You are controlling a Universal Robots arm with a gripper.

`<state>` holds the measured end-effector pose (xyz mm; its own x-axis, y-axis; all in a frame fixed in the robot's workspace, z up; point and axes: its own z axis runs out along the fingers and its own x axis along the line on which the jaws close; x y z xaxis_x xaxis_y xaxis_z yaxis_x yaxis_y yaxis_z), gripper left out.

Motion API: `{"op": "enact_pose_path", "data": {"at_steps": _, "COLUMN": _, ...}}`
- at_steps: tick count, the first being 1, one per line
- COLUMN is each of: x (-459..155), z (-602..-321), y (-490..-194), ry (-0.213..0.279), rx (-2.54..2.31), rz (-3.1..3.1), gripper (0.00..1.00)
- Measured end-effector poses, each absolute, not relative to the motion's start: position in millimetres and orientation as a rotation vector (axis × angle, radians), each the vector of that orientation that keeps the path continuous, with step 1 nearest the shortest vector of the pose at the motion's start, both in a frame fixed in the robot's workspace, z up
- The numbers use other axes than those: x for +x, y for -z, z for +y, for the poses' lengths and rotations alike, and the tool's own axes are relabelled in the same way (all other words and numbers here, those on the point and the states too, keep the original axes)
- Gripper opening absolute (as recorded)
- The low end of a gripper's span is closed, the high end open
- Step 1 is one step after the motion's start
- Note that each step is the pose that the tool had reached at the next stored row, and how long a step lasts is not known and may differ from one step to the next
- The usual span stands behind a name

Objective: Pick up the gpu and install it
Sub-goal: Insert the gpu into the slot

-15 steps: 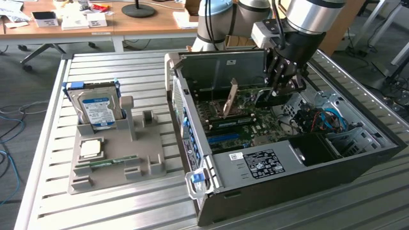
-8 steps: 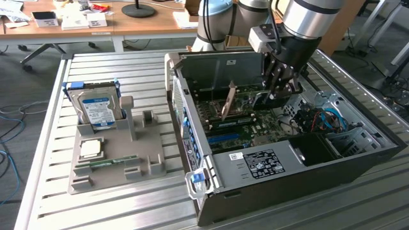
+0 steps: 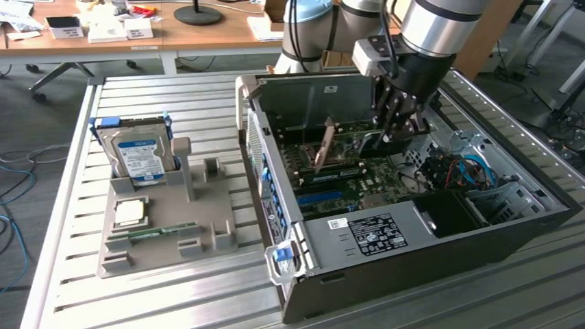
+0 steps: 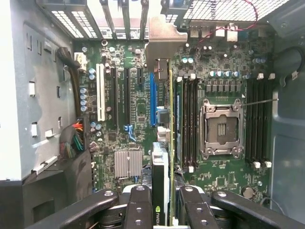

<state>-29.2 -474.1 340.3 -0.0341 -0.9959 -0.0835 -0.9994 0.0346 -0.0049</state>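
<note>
My gripper (image 4: 165, 210) down inside computer case (image 3: 439, 274). Fingers (image 4: 140, 206) part-closed, clamped on gpu (image 4: 160, 167), card edge-on above motherboard (image 4: 138, 109), beside blue slot (image 4: 152, 98); seated or not, unclear.

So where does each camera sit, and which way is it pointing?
Exterior view: off the arm, high up, looking down on the table and into the open computer case; the arm and gripper show.
Wrist view: on the wrist, facing the motherboard inside the case; its fingers show, closed on the gpu, seen edge-on.
Shared: the motherboard and the gripper.
</note>
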Motion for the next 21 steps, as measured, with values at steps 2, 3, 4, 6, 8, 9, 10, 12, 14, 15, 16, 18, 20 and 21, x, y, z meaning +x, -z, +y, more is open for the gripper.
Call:
{"op": "enact_pose_path", "data": {"at_steps": 2, "x": -29.7, "z": -473.7, "y": -339.8, "ry": -0.083, "rx": -2.139, "rz": 2.213, "gripper": 0.27}}
{"op": "enact_pose_path", "data": {"at_steps": 3, "x": -29.8, "z": -473.6, "y": -339.8, "ry": -0.083, "rx": -2.139, "rz": 2.213, "gripper": 0.27}}
{"op": "enact_pose_path", "data": {"at_steps": 4, "x": -30.2, "z": -473.3, "y": -339.7, "ry": -0.083, "rx": -2.139, "rz": 2.213, "gripper": 0.27}}
{"op": "enact_pose_path", "data": {"at_steps": 6, "x": -30.2, "z": -473.2, "y": -339.6, "ry": -0.083, "rx": -2.139, "rz": 2.213, "gripper": 0.27}}
{"op": "enact_pose_path", "data": {"at_steps": 8, "x": -30.3, "z": -473.2, "y": -339.5, "ry": -0.083, "rx": -2.139, "rz": 2.213, "gripper": 0.27}}
{"op": "enact_pose_path", "data": {"at_steps": 9, "x": -30.4, "z": -473.1, "y": -339.1, "ry": -0.083, "rx": -2.138, "rz": 2.213, "gripper": 0.27}}
{"op": "enact_pose_path", "data": {"at_steps": 10, "x": -30.6, "z": -473.1, "y": -338.4, "ry": -0.083, "rx": -2.138, "rz": 2.213, "gripper": 0.27}}
{"op": "enact_pose_path", "data": {"at_steps": 12, "x": -30.7, "z": -473.2, "y": -337.6, "ry": -0.083, "rx": -2.139, "rz": 2.213, "gripper": 0.27}}
{"op": "enact_pose_path", "data": {"at_steps": 14, "x": -30.7, "z": -473.2, "y": -337.5, "ry": -0.083, "rx": -2.139, "rz": 2.213, "gripper": 0.27}}
{"op": "enact_pose_path", "data": {"at_steps": 15, "x": -30.7, "z": -473.2, "y": -337.5, "ry": -0.083, "rx": -2.139, "rz": 2.213, "gripper": 0.27}}
{"op": "enact_pose_path", "data": {"at_steps": 16, "x": -30.7, "z": -473.2, "y": -337.5, "ry": -0.083, "rx": -2.139, "rz": 2.213, "gripper": 0.27}}
{"op": "enact_pose_path", "data": {"at_steps": 18, "x": -30.7, "z": -473.2, "y": -337.4, "ry": -0.083, "rx": -2.138, "rz": 2.213, "gripper": 0.27}}
{"op": "enact_pose_path", "data": {"at_steps": 20, "x": -30.8, "z": -472.8, "y": -337.1, "ry": -0.083, "rx": -2.138, "rz": 2.213, "gripper": 0.27}}
{"op": "enact_pose_path", "data": {"at_steps": 21, "x": -30.9, "z": -472.5, "y": -337.2, "ry": -0.083, "rx": -2.138, "rz": 2.213, "gripper": 0.27}}
